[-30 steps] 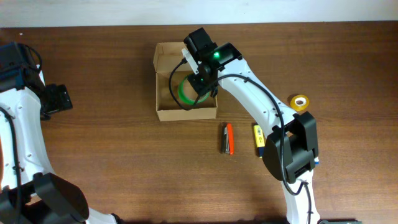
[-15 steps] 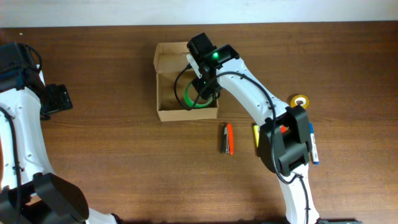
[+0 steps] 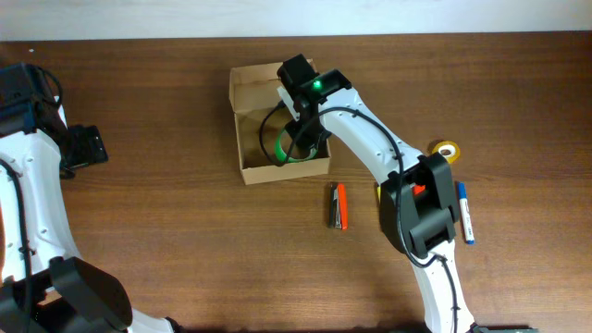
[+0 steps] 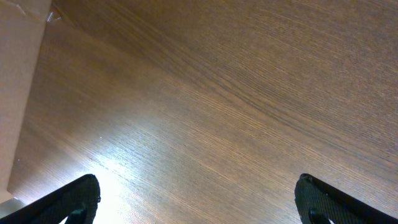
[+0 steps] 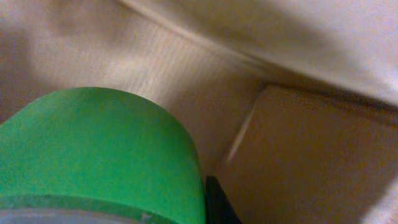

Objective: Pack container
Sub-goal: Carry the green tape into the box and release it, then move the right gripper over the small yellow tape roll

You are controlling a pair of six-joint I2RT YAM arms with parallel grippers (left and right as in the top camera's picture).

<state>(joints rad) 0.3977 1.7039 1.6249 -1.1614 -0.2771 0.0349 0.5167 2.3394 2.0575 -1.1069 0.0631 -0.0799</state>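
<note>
Placing step: green tape roll [image 5: 93, 149] is clamped by the right gripper [image 3: 299, 141] low inside the container [image 3: 238, 120], near the counter's far edge, left gripper [image 4: 199, 196] parked spread by the left edge; release and straight lift-out judged next.

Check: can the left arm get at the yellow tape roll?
Unlikely. The left gripper hangs open at the far left; the yellow tape roll lies far right, beyond the container and the right arm, with the right gripper shut on the green tape roll.
</note>
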